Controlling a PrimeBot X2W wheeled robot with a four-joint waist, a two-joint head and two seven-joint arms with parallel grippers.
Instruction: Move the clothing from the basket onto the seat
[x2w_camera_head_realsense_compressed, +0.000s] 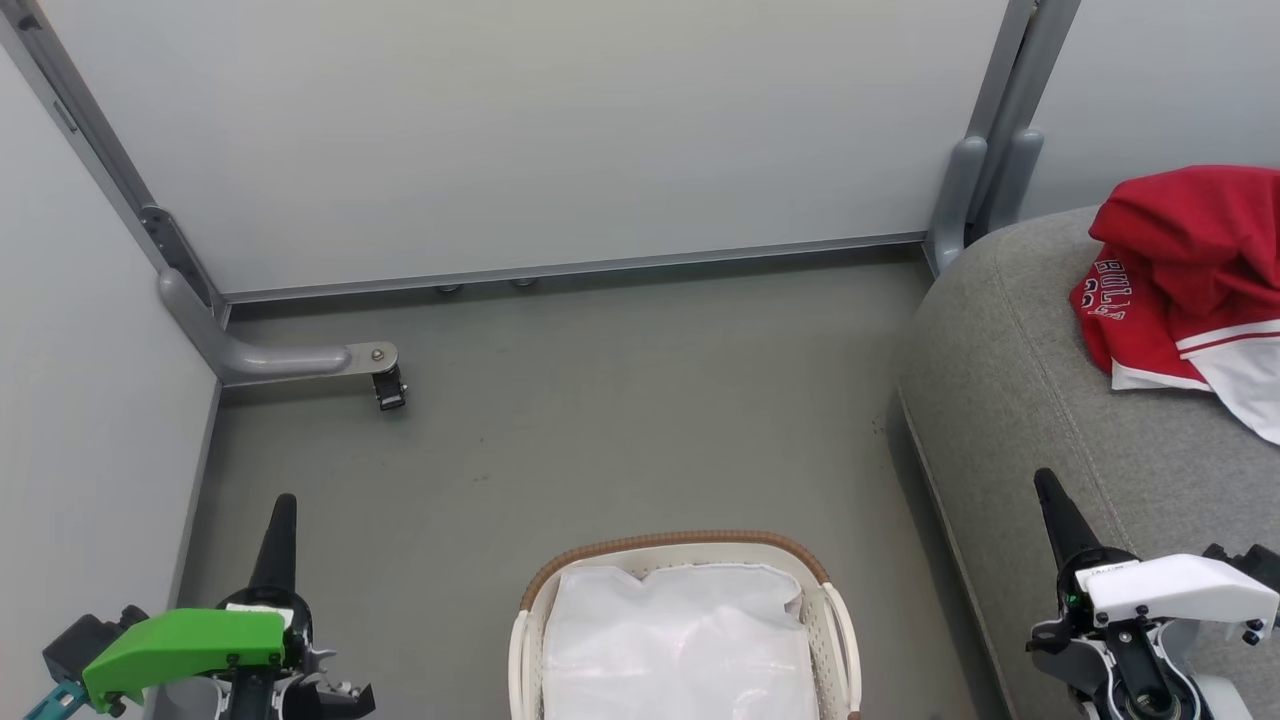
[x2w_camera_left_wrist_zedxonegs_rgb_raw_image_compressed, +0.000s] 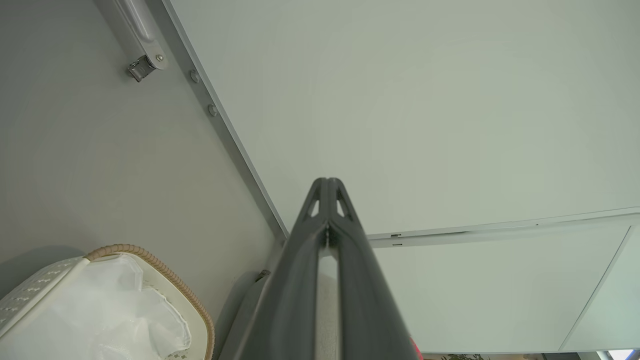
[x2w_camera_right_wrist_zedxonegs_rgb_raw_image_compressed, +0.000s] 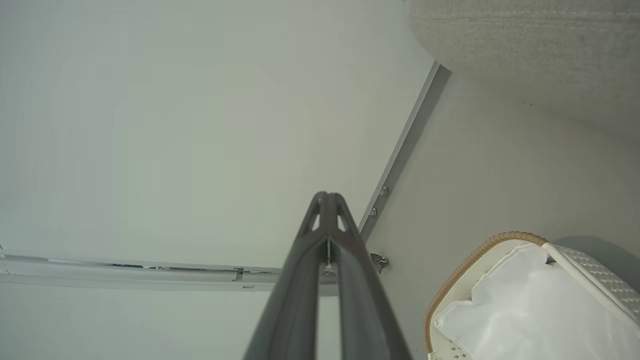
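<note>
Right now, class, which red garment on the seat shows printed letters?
The jersey at the pile's left edge, reading BULLS; the other garment shows white stripes and a white panel.

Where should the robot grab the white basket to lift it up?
Probably the white handle on the right side of the basket, coming straight down with the right tool. The handle looks to stand off the wall, leaving a gap for one finger. The tool is shut now, so it must open first.

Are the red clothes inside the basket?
No, the red clothes lie in a heap on the grey seat, while the basket holds a white sheet.
</note>
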